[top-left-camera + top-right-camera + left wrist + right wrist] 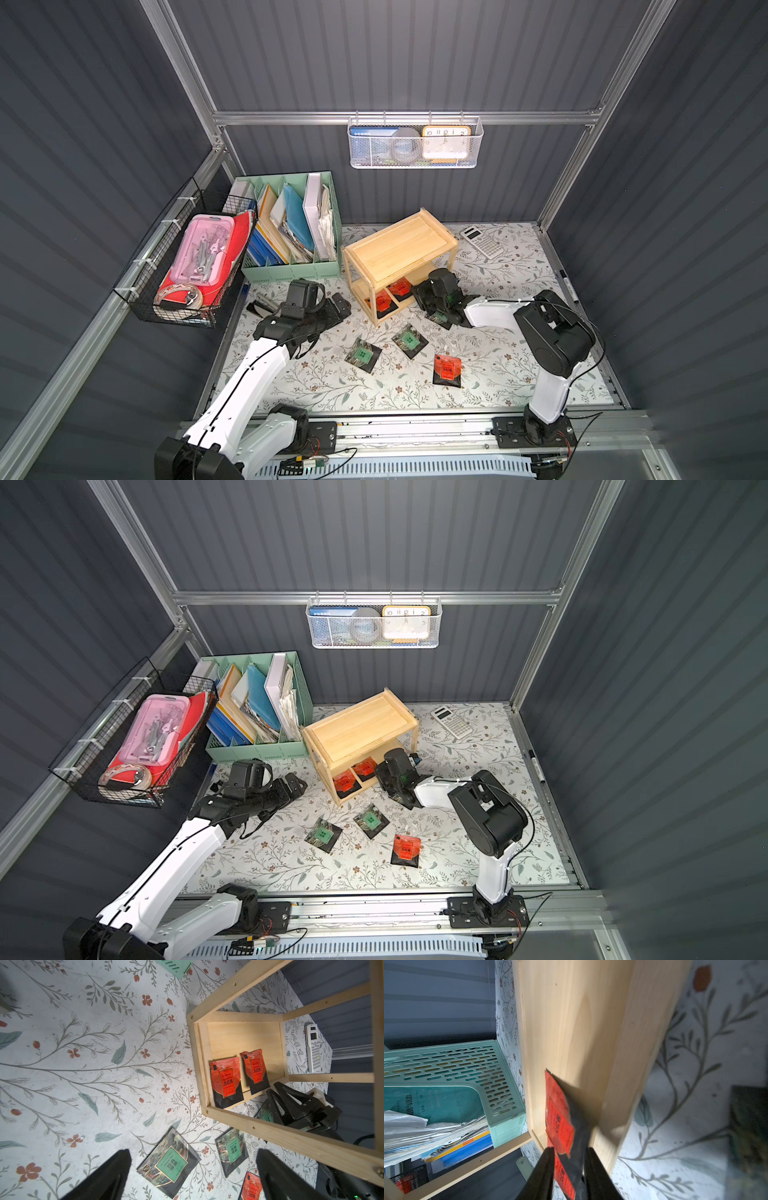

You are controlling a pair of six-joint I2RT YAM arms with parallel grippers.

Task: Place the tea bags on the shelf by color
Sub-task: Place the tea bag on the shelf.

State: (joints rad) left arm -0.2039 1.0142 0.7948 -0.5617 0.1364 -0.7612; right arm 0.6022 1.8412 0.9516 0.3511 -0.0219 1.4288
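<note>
Trouble is waiting by the shelf (399, 245). The right gripper (570, 1150) is reaching in at the bottom tier. Its jaws are standing a little apart, not pinching anything that I can see. One red bag (254, 1070) is lying right in front of them, on that tier. Its near edge is resting up on the rim, so it is tilting. If the gripper is backing out low, it may be catching that edge and dragging the bag out onto the table (332, 390). The arm may also be bumping a thin post, and the shelf is looking light, so it could be sliding. Another red bag (225, 1080) is lying just beside the first one, on the same tier. A third red bag (447, 368) is sitting on the table, well apart from the shelf. Two green bags (362, 354) are lying near it. A third green bag (439, 318) is hiding partly under the right gripper, where it could be getting pushed or squashed. The top tier is sitting bare, and greens going down with the reds would be mixing the colors. The left gripper (193, 1151) is hanging over the table with its jaws wide apart, holding nothing. The table is wearing a pale, flat cloth with leaves and little red flowers. Dark grey ribbed walls (415, 62) are closing in on three sides. An organizer (291, 268), a calculator (482, 242) and a pen (569, 286) are sitting close by.
</note>
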